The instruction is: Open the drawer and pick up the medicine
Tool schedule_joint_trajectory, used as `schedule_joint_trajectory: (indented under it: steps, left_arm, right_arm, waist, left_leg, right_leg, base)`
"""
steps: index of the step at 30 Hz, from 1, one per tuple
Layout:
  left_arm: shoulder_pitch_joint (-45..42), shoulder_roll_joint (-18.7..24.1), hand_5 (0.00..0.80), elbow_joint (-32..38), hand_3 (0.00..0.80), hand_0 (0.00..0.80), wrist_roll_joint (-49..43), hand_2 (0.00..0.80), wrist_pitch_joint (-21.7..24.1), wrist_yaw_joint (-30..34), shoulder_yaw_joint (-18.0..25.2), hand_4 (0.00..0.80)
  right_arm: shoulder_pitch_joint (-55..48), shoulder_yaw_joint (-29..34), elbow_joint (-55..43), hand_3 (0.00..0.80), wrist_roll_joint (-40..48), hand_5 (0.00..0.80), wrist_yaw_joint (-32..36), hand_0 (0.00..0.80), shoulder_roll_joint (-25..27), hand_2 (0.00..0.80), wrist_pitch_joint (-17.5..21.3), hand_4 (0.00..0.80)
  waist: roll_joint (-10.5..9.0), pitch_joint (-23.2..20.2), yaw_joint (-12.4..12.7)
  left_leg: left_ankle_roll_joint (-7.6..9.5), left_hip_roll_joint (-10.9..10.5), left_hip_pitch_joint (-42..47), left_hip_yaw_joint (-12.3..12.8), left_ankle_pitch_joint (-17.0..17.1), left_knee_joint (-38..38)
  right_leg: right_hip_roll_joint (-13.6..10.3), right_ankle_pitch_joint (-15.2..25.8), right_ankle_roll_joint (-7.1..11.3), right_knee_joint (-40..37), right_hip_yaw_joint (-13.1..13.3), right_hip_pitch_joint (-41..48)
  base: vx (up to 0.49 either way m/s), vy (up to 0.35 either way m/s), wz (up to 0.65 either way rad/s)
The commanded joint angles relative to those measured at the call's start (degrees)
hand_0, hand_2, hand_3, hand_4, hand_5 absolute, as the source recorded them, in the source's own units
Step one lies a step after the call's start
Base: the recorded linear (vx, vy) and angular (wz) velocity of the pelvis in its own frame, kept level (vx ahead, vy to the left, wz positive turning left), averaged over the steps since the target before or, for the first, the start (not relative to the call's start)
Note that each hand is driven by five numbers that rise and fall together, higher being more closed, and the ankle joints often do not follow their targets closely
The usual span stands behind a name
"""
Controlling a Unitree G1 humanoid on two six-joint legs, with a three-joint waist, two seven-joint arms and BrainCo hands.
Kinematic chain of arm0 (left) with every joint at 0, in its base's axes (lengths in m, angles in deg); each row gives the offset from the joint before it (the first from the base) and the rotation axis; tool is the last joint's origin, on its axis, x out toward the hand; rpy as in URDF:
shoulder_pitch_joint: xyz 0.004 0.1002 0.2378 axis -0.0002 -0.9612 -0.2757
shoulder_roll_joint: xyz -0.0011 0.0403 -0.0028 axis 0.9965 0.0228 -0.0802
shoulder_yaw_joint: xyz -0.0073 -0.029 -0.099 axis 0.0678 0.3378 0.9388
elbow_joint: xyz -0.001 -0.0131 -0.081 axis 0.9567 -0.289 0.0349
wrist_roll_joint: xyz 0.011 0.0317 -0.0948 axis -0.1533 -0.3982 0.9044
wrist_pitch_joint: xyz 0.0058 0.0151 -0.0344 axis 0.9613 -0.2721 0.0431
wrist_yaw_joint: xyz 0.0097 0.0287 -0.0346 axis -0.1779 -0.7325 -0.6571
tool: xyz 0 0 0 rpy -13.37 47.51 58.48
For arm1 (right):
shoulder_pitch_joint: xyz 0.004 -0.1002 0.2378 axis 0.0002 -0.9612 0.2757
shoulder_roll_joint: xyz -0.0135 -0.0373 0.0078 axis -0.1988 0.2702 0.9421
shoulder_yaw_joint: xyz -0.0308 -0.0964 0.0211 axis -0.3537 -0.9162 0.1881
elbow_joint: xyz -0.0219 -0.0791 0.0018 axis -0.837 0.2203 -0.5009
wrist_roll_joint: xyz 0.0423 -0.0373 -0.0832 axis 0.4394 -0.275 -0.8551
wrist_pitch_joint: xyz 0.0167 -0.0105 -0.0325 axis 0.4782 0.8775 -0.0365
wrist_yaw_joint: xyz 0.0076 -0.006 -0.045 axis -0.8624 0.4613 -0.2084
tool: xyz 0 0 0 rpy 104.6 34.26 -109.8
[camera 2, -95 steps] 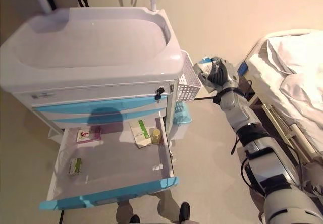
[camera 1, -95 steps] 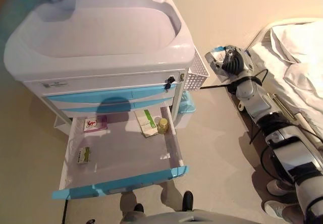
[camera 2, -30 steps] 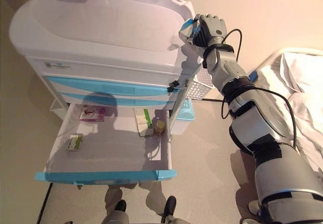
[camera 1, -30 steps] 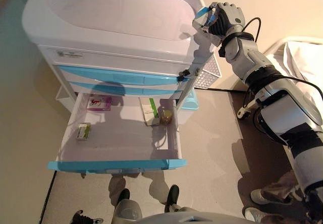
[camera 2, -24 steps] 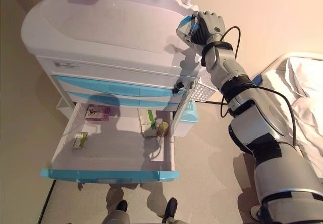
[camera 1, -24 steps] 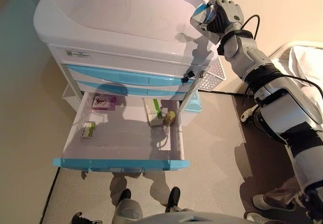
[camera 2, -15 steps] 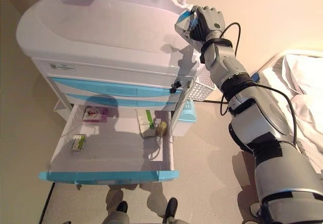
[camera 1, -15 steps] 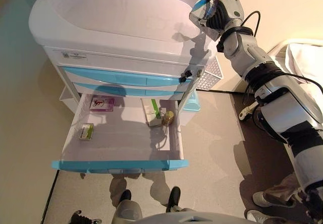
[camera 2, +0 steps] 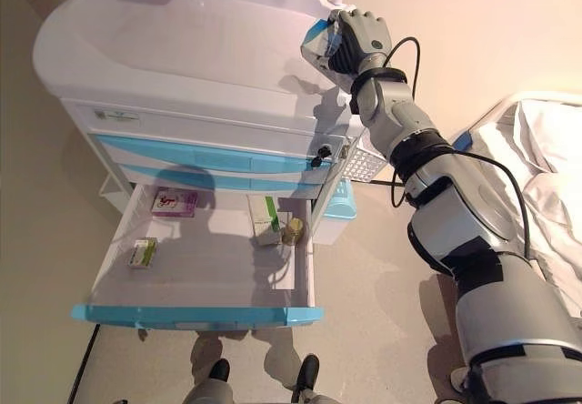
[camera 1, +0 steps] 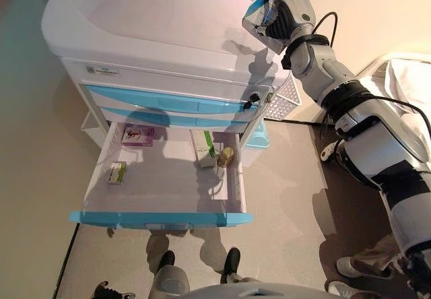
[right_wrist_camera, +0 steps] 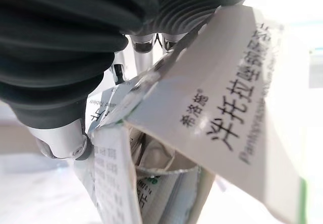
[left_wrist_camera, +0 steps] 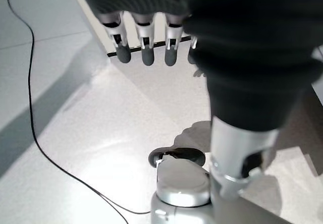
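Observation:
My right hand (camera 1: 288, 17) is shut on a crumpled white medicine box (camera 1: 258, 14) with a blue edge, held just above the right rear corner of the white cart top (camera 1: 148, 23). In the right wrist view the printed box (right_wrist_camera: 212, 118) fills the picture, with the fingers (right_wrist_camera: 144, 45) curled behind it. The bottom blue-fronted drawer (camera 1: 158, 217) stands pulled open. Inside lie a pink box (camera 1: 138, 136), a small green box (camera 1: 117, 172), a white-and-green box (camera 1: 204, 149) and a small yellowish bottle (camera 1: 225, 156). My left hand (left_wrist_camera: 146, 50) hangs over the floor with straight fingers, holding nothing.
A white wire basket (camera 1: 281, 102) hangs on the cart's right side, with a light blue bin (camera 1: 260, 136) below it. A bed with white sheets (camera 1: 411, 77) stands at the right. A person's shoe (camera 1: 353, 267) shows at the lower right.
My right hand with the box has risen from beside the cart to over its top, then drifted left above the right rear corner. The camera has also shifted. The drawer's contents are unmoved.

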Motion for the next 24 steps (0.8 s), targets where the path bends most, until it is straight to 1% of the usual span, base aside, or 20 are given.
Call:
schedule_joint_trajectory:
  steps: [1, 7, 11, 24]
  left_arm:
    - [2.73, 2.44, 0.000, -2.38, 0.000, 0.000, 2.30, 0.000, 0.08, -0.88, -0.34, 0.000]
    - [3.22, 2.75, 0.000, -1.81, 0.000, 0.000, 3.26, 0.000, 0.54, -0.58, -0.59, 0.000]
    - [3.90, 2.97, 0.000, -1.28, 0.000, 0.000, 3.96, 0.000, 1.01, -0.29, -1.04, 0.000]
    - [4.18, 3.11, 0.000, -0.03, 0.000, 0.000, 4.85, 0.000, 1.86, 0.55, -2.21, 0.000]
  right_arm:
    - [12.06, -1.43, 3.08, 0.800, 1.35, 0.800, -0.63, 0.800, 2.14, 0.800, 1.13, 0.800]
    - [12.74, -2.59, 2.55, 0.800, 1.77, 0.800, -0.25, 0.800, 3.05, 0.800, 1.79, 0.800]
    - [13.21, -3.26, 4.06, 0.800, 1.86, 0.800, -0.06, 0.800, 3.31, 0.800, 2.08, 0.800]
    - [14.31, -4.95, 6.68, 0.800, 0.25, 0.800, 0.56, 0.800, 2.17, 0.800, 2.84, 0.800]
  waist:
    - [-1.54, 4.74, 1.73]
    - [-1.38, 6.41, 2.41]
    - [-1.02, 7.31, 2.82]
    - [-0.40, 7.37, 3.73]
  left_leg:
    - [3.91, -3.25, 0.14, -1.76, 3.52, -5.06]
    - [3.98, -3.70, -1.57, -2.31, 3.79, -4.38]
    - [4.02, -4.06, -2.74, -3.02, 4.03, -4.02]
    - [4.14, -4.67, -3.75, -4.51, 4.14, -3.95]
  right_leg:
    - [-0.60, -4.08, 5.78, 1.85, 0.17, 5.06]
    - [-0.85, -3.79, 5.86, 2.05, -0.26, 4.01]
    - [-1.04, -3.57, 5.89, 2.10, -0.47, 3.39]
    - [-1.58, -3.71, 6.07, 2.07, -1.24, 2.93]
  base:
    - [-0.019, -0.001, 0.05]
    - [-0.010, 0.005, 0.05]
    - [-0.002, 0.011, 0.07]
    - [0.013, 0.009, 0.05]
